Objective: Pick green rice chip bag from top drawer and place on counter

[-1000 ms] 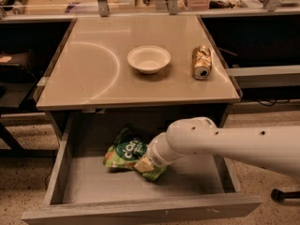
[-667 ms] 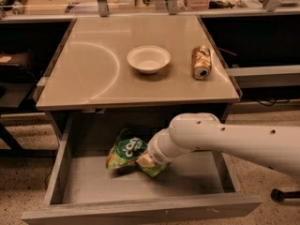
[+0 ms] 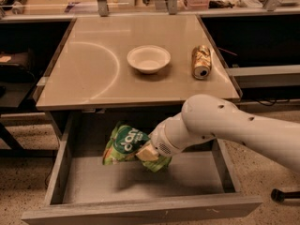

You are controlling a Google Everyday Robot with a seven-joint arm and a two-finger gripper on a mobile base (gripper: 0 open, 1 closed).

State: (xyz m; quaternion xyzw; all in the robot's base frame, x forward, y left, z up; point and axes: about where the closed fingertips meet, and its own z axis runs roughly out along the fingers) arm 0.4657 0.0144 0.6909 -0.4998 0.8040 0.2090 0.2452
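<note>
The green rice chip bag (image 3: 125, 145) hangs above the grey floor of the open top drawer (image 3: 140, 177), lifted clear of it and just below the counter's front edge. My gripper (image 3: 146, 153) is shut on the bag's right side, with the white arm reaching in from the right. The beige counter (image 3: 93, 64) lies behind and above the drawer.
A white bowl (image 3: 148, 58) sits mid-counter and a gold can (image 3: 201, 61) lies on its side at the right. The counter's front edge overhangs the drawer's back part. Dark shelving flanks both sides, and clutter lines the far back.
The gripper has lifted the bag off the drawer floor and raised it toward the counter's front edge; the arm has risen with it.
</note>
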